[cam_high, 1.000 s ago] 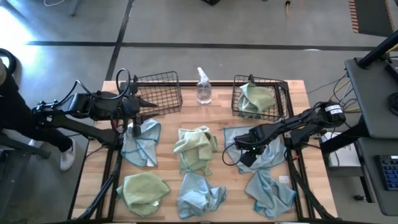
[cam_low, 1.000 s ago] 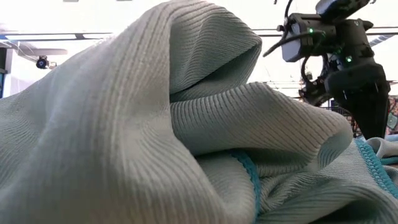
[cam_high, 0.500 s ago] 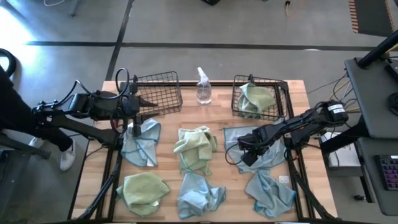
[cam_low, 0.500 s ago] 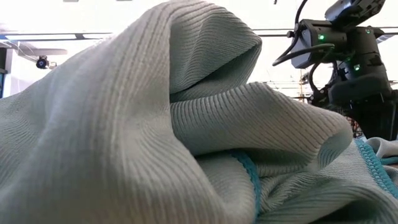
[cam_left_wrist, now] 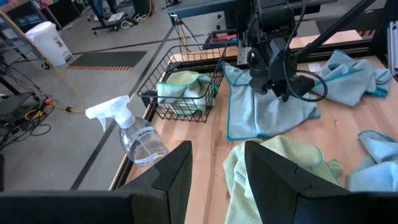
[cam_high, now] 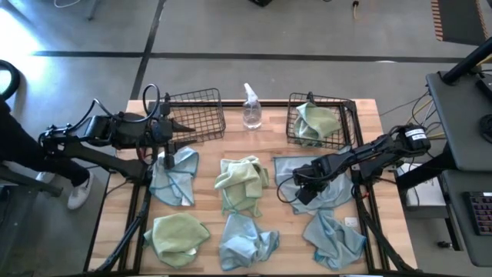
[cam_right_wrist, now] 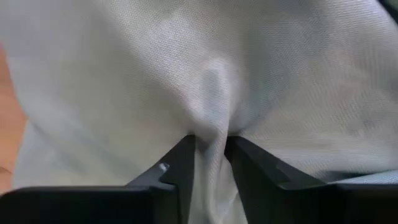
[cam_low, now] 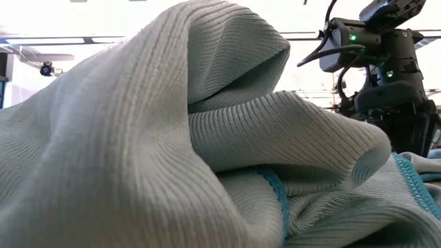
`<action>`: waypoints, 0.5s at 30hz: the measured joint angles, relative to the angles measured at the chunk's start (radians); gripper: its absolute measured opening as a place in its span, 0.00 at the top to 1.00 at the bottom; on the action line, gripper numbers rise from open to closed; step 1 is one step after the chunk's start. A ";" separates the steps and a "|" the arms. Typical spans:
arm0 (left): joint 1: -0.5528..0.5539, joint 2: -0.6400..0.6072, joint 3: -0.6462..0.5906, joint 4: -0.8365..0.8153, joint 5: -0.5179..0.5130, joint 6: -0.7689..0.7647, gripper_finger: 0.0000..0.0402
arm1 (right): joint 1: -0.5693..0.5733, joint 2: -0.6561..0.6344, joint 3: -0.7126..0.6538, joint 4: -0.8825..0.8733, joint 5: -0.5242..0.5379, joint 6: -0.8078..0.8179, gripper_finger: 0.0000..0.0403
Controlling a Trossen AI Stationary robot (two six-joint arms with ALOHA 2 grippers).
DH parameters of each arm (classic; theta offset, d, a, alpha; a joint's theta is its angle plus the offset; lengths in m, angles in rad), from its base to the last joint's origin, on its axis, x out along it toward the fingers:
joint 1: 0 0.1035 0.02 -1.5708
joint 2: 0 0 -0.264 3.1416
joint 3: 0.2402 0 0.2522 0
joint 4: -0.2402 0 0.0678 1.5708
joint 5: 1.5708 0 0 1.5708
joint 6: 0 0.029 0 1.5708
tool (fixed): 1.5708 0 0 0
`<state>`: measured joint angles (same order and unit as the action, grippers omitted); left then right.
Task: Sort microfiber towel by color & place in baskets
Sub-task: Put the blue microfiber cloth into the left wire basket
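Six microfiber towels lie on the wooden table: light blue ones [cam_high: 175, 178] [cam_high: 246, 240] [cam_high: 332, 235] and yellow-green ones [cam_high: 242, 181] [cam_high: 178, 235]. My right gripper [cam_high: 302, 191] is down on the sixth, a light blue towel [cam_high: 327, 192] at mid right, and shut on it. The left basket [cam_high: 194, 112] holds nothing. The right basket [cam_high: 338, 104] holds a yellow-green towel [cam_high: 317, 121]. My left gripper [cam_left_wrist: 217, 180] is open beside the left basket, with nothing between its fingers. In the low view, a blue towel [cam_low: 138, 138] fills most of the picture. My right gripper pinches a raised fold [cam_right_wrist: 211, 99] of the light blue towel between its two fingers [cam_right_wrist: 180, 162], near the towel's left part. The fingers come from above, pointing almost straight down. The rest of the towel lies spread on the table.
A clear spray bottle [cam_high: 251, 108] stands between the two baskets at the far edge. Black frame rails [cam_high: 131, 223] run along both table sides. Cables hang from both arms. A person's dark trouser leg shows at the far left.
My right gripper has shifted slightly toward the table's right edge and settled lower onto the light blue towel. The left arm and the other towels have kept still.
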<state>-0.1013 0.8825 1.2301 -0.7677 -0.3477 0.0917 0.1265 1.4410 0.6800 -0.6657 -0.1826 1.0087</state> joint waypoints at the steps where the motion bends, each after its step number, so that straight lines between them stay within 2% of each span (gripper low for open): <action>1: 0.000 0.000 0.000 0.000 0.000 0.000 0.67 | 0.000 0.000 0.000 0.006 0.001 0.006 0.80; 8: 0.000 0.000 0.000 0.000 0.000 0.000 0.67 | 0.000 0.000 0.000 0.031 0.002 0.016 0.91; 15: 0.000 0.000 0.000 -0.003 0.000 0.001 0.67 | -0.001 -0.003 -0.001 0.086 0.008 0.060 0.96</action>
<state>-0.1013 0.8825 1.2301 -0.7705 -0.3477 0.0925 0.1257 1.4384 0.6792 -0.5801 -0.1749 1.0685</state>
